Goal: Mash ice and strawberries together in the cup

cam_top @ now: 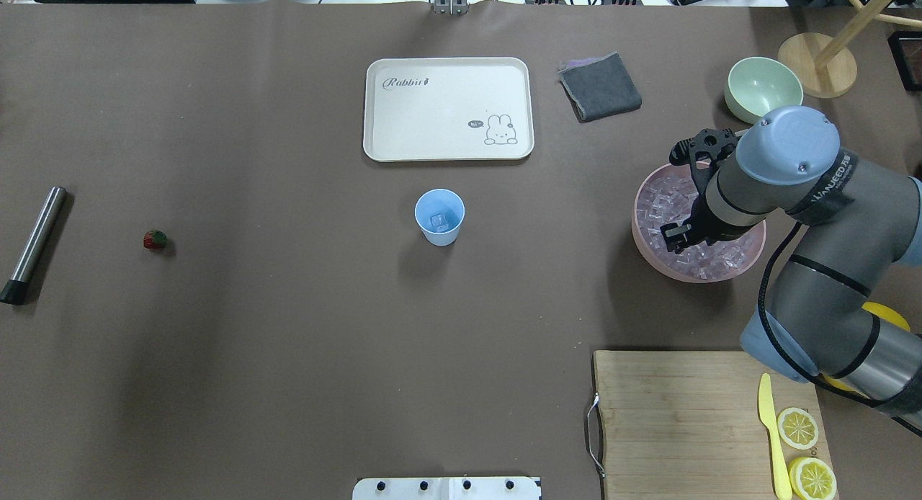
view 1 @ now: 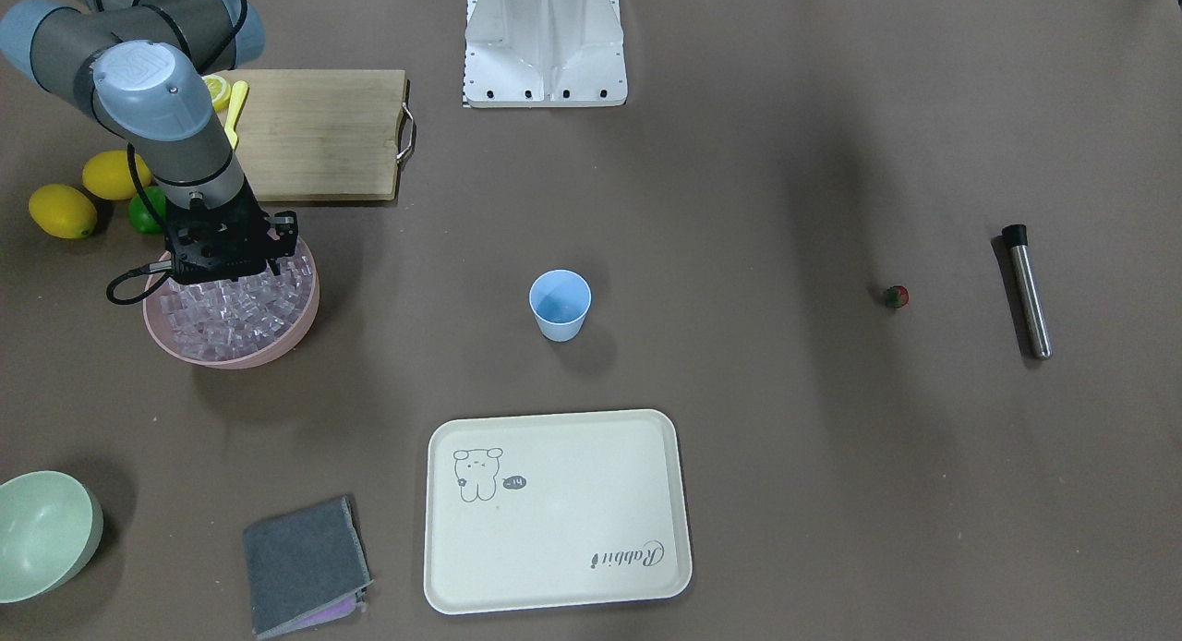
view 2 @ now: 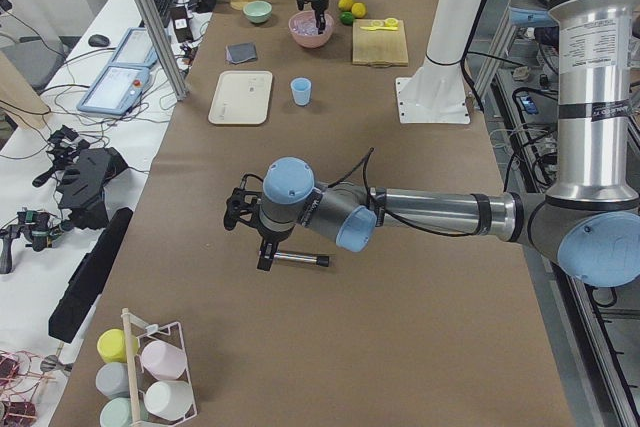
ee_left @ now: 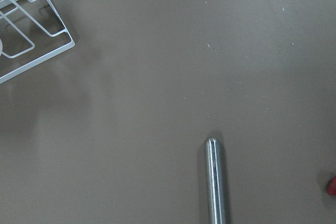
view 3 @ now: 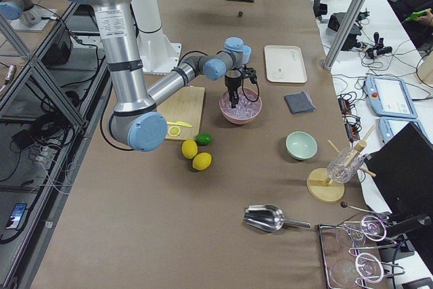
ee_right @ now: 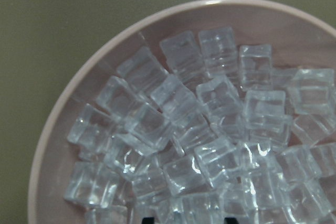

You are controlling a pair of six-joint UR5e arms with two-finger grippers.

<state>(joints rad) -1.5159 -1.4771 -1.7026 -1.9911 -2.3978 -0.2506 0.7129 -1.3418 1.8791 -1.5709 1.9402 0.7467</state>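
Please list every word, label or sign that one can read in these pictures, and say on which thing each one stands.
"Rabbit": on the tray.
Speech bubble by the tray's drawn rabbit: too small to read.
Lettering on the right arm: blurred, unreadable.
Nothing else is readable.

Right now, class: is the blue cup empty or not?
Not empty. The cup stands upright with clear ice at its bottom; the strawberry lies outside on the table.
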